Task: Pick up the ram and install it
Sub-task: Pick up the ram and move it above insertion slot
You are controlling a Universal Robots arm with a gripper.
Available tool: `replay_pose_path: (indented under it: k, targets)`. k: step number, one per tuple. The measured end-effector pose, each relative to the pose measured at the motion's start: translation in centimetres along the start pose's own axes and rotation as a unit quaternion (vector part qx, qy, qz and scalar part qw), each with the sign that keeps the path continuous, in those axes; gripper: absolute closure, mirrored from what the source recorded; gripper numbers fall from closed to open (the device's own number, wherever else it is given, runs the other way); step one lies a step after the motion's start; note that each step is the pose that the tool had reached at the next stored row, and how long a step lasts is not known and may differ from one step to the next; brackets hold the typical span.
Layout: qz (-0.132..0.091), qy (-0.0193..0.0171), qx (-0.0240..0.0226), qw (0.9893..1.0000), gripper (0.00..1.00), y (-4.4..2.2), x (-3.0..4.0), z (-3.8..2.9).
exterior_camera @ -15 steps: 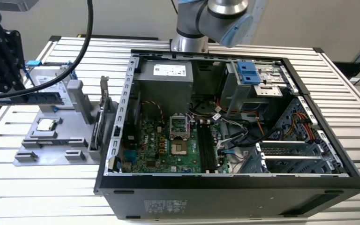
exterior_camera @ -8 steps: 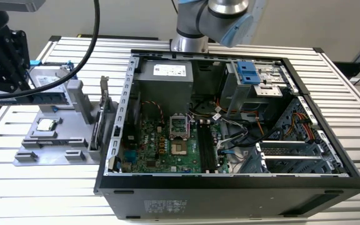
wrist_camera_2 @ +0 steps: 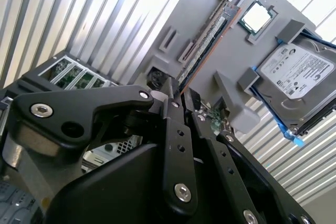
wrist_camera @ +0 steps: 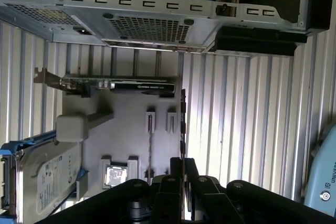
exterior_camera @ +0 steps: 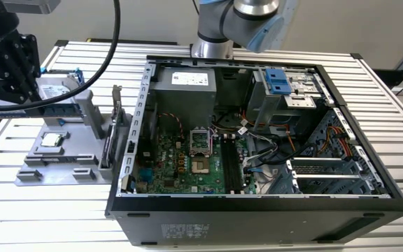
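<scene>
The near end of the ram (wrist_camera_2: 210, 38) is hidden between the fingertips of the gripper (wrist_camera_2: 181, 95), so the spot where the pads meet the board is hard to make out. In the first wrist view the ram (wrist_camera: 182, 119) is seen edge-on, as little more than a thin dark line that disappears into the gripper (wrist_camera: 183, 162). In both wrist views the hard drive (wrist_camera_2: 299, 74) is cut off by the frame edge. In the exterior view the arm's black wrist hardware (exterior_camera: 2, 58) covers the far end of the gray holder (exterior_camera: 54, 163).

The jaws are drawn in close with one finger against each face of the stick, pinching its near end. The rest of the ram runs straight out ahead of the jaws. It is held in the air, clear above the gray holder (wrist_camera_2: 173, 19).

The processor chip (wrist_camera_2: 255, 17) lies flat in its pocket, off to one side of the ram's far end. The hard drive sits beyond it on that same side, well apart from the jaws. A graphics card (wrist_camera: 115, 85) stands upright across the holder past the ram's far tip. The open computer case (wrist_camera: 157, 9) lies farther out still.
</scene>
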State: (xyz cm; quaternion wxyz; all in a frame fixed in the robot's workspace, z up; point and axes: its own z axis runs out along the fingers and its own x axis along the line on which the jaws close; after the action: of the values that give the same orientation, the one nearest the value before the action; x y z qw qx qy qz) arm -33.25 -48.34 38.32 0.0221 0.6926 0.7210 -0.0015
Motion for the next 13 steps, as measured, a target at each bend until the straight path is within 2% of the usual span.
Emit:
replay_pose_path:
  k: [13]
  targets:
    - [0.000,0.0000,0.0000,1.0000,1.00,1.34,-0.05,0.04]
